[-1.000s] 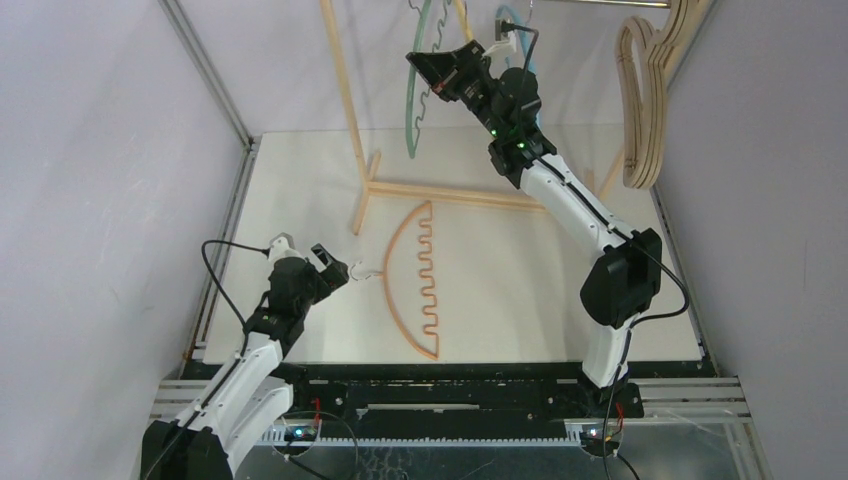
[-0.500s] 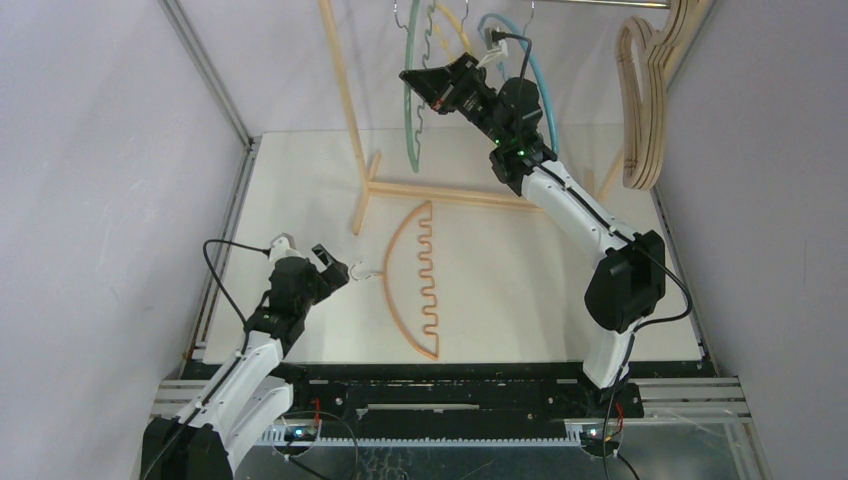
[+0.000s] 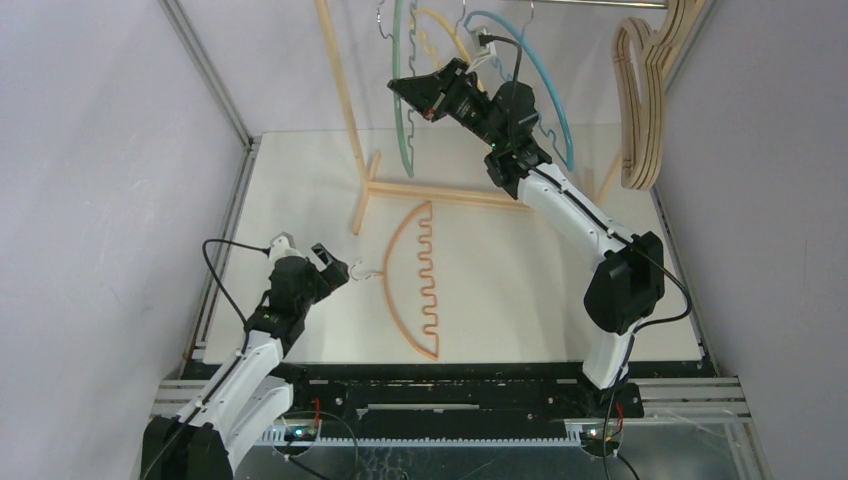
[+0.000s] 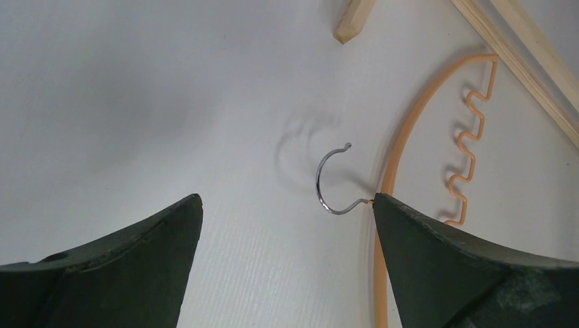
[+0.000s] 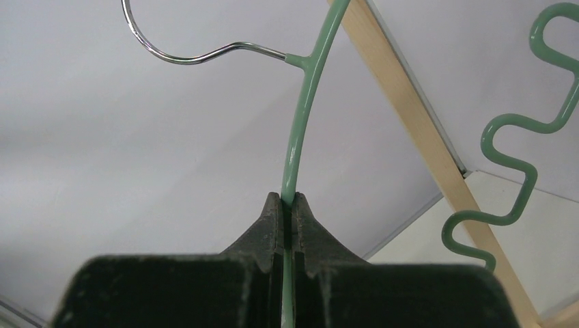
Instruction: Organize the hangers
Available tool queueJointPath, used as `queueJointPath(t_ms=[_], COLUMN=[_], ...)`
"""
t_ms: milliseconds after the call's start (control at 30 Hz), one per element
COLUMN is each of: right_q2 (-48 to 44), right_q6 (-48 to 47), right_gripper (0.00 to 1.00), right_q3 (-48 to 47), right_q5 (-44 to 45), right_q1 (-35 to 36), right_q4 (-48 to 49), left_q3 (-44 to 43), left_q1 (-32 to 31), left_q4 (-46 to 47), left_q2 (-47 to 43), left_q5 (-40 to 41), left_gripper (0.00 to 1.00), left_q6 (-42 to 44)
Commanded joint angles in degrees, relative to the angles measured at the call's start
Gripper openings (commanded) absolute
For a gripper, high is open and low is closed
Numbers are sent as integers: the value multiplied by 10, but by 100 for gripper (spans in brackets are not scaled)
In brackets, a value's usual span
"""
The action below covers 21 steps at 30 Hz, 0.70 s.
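Observation:
My right gripper (image 3: 396, 88) is raised high at the back and is shut on the thin arc of a green hanger (image 5: 307, 89), below its metal hook (image 5: 184, 58). In the top view the green hanger (image 3: 397, 45) hangs steeply beside a yellow hanger (image 3: 437, 14) and a teal hanger (image 3: 566, 140). An orange hanger (image 3: 410, 280) lies flat on the table. My left gripper (image 4: 287, 198) stands open low over the table, its jaws either side of the orange hanger's hook (image 4: 328, 181), its right finger short of the orange arc (image 4: 410, 123). Pale wooden hangers (image 3: 638, 110) hang at the far right.
The wooden A-frame rack (image 3: 345, 100) stands at the back, its foot bar (image 3: 450, 192) lying across the table just beyond the orange hanger. Its slanted post (image 5: 403, 82) passes close behind the green hanger. Walls close in on both sides.
My right arm has swung left with the green hanger, uncovering more of the yellow and teal hangers behind it. The left arm and orange hanger have not moved.

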State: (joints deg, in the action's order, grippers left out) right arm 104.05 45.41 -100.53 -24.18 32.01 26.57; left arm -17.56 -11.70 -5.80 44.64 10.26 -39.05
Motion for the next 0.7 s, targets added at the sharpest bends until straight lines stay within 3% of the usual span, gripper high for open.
queueJointPath(t_ms=[0, 133, 300, 667], right_q2=[-23, -2, 3, 14], right_q6=[-10, -3, -19, 85], right_gripper=[0, 0, 0, 0], right_q3=[-33, -59, -73, -57], right_q5=[-22, -32, 17, 91], right_q1=[6, 11, 7, -36], right_q4=[46, 35, -17, -34], left_q3=[-11, -12, -12, -12], left_q1=[4, 4, 4, 4], left_q4=[25, 24, 21, 21], left_q2=[0, -3, -3, -3], left_q5=[-2, -1, -1, 0], left_gripper=[100, 100, 100, 99], left_q6=[3, 3, 3, 3])
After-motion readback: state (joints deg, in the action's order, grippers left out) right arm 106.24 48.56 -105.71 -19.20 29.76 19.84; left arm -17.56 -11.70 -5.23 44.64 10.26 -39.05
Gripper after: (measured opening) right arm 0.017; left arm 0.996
